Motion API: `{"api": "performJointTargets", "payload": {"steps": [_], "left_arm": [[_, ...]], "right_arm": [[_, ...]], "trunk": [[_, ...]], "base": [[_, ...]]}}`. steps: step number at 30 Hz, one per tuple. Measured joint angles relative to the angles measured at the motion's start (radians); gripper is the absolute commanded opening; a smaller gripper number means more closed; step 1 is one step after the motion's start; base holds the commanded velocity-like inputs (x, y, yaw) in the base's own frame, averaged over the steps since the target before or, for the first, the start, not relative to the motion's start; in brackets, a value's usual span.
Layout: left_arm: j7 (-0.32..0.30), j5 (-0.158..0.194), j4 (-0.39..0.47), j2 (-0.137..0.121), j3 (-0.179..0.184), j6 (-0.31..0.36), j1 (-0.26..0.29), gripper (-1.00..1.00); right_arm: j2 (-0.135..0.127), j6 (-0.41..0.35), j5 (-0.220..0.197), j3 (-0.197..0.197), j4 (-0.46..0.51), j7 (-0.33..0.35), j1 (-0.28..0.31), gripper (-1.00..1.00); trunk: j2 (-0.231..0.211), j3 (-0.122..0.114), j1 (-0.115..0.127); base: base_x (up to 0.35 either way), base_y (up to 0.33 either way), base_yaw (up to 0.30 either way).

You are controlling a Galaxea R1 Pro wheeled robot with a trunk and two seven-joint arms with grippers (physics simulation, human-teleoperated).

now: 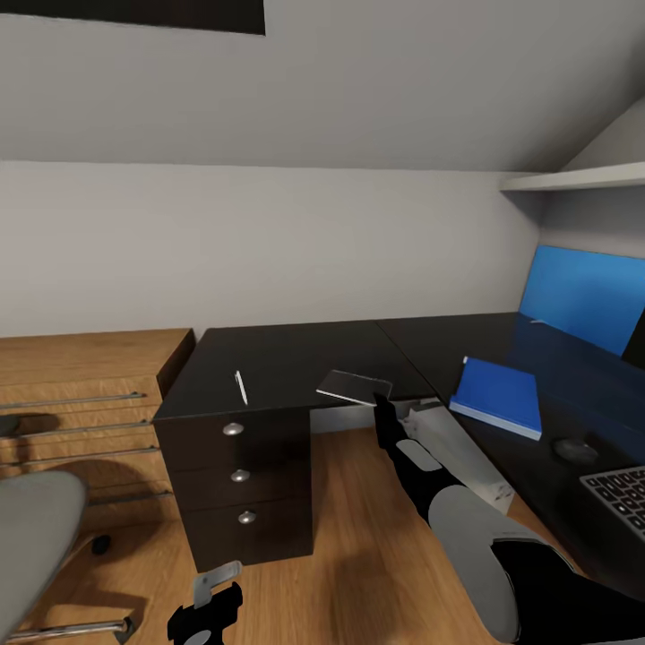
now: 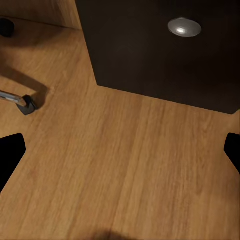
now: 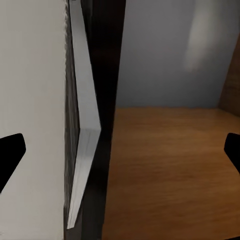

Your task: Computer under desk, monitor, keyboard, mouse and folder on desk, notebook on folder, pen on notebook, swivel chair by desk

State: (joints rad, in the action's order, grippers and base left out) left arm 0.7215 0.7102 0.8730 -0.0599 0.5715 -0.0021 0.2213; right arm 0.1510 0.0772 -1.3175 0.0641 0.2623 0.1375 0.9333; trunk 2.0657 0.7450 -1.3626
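Head view, left to right. At 8 o'clock, grey seat of the swivel chair (image 1: 36,520), chrome base leg low on the floor (image 1: 358,573). Behind it, at 9 o'clock, a light wooden chest (image 1: 90,376) with long bar handles. At 6 o'clock, left end effector (image 1: 208,618) hanging low over the floor, fingers (image 2: 10,155) spread apart with nothing between them; in the left wrist view, wood floor, a chair castor (image 2: 27,105) and the bottom drawer (image 2: 165,50) with its silver knob. Near centre, the black L-shaped surface (image 1: 296,349) over three drawers; on its top the white pen (image 1: 240,387) lying alone, and just to its 3 o'clock the dark notebook (image 1: 354,387) lying at the front edge, apart from the pen. Right end effector (image 1: 383,414) raised just below the notebook's near edge; whether touching cannot be told, and open or closed cannot be told from the head view; in the right wrist view, fingertips (image 3: 12,150) wide apart, nothing clamped. Below the arm, pale tower of the computer (image 1: 461,452) under the surface. At 3 o'clock, the blue folder (image 1: 500,396) flat on the surface, then the black mouse (image 1: 573,450), the keyboard (image 1: 623,497) at 4 o'clock, and the monitor (image 1: 587,296) at the frame's right edge, screen showing blue.
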Motion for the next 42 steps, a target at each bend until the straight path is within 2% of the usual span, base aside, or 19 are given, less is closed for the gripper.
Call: {"api": "performJointTargets", "payload": {"steps": [4, 30, 31, 42], "left_arm": [[0.0, 0.0, 0.0, 0.0, 0.0, 0.0, 0.0, 1.0], [0.001, 0.002, -0.001, 0.0, -0.001, 0.001, 0.0, 1.0], [0.001, 0.002, -0.001, 0.0, -0.001, 0.001, 0.0, 1.0], [0.001, 0.002, -0.002, 0.0, -0.002, 0.001, 0.0, 1.0]], "right_arm": [[0.0, 0.0, 0.0, 0.0, 0.0, 0.0, 0.0, 1.0], [0.001, 0.0, 0.001, -0.001, 0.0, 0.0, 0.0, 1.0], [0.001, 0.0, 0.001, 0.0, 0.0, 0.0, 0.0, -1.0], [0.0, 0.0, 0.005, 0.0, 0.002, 0.001, 0.0, -1.0]], "trunk": [[-0.028, -0.013, 0.015], [-0.028, -0.013, 0.015], [-0.028, -0.013, 0.015], [-0.028, -0.013, 0.015]], "base": [[0.0, 0.0, 0.0], [0.036, 0.025, 0.0], [0.004, 0.003, 0.0], [0.001, 0.001, 0.0]]}}
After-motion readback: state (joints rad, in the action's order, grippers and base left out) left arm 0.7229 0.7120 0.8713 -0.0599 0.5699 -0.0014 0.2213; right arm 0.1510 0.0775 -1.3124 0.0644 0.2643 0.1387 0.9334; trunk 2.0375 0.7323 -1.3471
